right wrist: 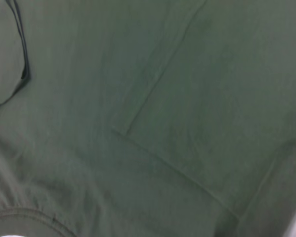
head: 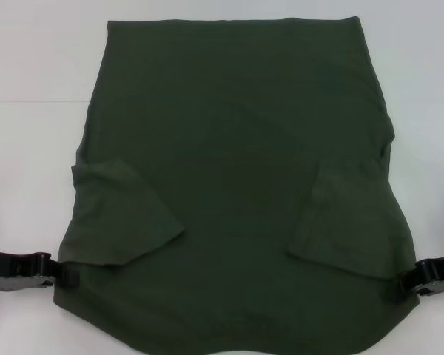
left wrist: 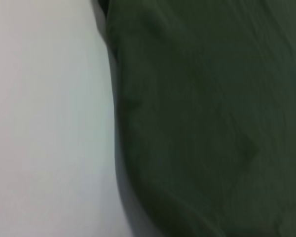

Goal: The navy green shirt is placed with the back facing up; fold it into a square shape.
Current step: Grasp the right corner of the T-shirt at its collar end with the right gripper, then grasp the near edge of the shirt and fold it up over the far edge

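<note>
The navy green shirt [head: 229,185] lies back-up on the white bench [head: 29,59], both sleeves folded inward, spanning between the left gripper [head: 59,274] and right gripper [head: 405,285] at its near corners. The left fingers pinch fabric, but whether the right ones do cannot be told; uneven lifting could undo the sleeve folds.

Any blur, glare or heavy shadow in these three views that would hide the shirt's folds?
Head view: even light, no glare; navy green shirt and its folded-in sleeves read clearly, left claw and right claw at its sides. Left wrist view: soft, shirt edge fuzzy against the table. Right wrist view: slightly soft, sleeve edge still traceable.
</note>
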`<state>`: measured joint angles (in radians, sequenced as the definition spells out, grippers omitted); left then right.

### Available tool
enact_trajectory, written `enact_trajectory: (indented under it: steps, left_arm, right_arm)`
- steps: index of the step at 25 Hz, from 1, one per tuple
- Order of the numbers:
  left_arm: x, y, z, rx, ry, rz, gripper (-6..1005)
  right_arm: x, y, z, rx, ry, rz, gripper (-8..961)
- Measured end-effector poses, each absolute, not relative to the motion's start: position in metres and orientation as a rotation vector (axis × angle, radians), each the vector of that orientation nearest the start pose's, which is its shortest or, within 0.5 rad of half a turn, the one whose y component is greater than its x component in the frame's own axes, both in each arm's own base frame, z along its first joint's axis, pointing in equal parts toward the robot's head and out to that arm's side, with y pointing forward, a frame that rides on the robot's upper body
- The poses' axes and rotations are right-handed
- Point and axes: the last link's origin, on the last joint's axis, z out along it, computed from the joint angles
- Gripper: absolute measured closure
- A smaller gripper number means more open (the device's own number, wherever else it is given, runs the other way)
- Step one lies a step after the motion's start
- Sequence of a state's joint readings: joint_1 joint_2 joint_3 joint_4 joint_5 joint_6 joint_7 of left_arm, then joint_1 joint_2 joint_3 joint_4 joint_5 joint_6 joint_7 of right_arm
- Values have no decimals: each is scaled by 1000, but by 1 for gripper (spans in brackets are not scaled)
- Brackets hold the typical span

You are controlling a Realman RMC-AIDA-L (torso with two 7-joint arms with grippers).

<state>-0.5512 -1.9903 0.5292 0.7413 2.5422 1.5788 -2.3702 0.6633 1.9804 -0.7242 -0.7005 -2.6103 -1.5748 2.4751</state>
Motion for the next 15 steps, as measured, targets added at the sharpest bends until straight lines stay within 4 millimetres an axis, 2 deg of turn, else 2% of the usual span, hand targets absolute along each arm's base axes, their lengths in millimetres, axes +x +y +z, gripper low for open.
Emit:
enact_trajectory:
  steps: [4, 13, 15]
  left_arm:
    - [-333, 318, 46, -2186, -1932, -177, 959]
    - [-332, 317, 46, -2204, -1928, -174, 959]
    - [-331, 315, 46, -2229, -1927, -169, 959]
  right_arm:
    - [302, 340, 26, -2307, 1884, -148, 726]
    - [300, 340, 26, -2336, 1868, -161, 895]
    - [297, 338, 28, -2372, 1858, -170, 895]
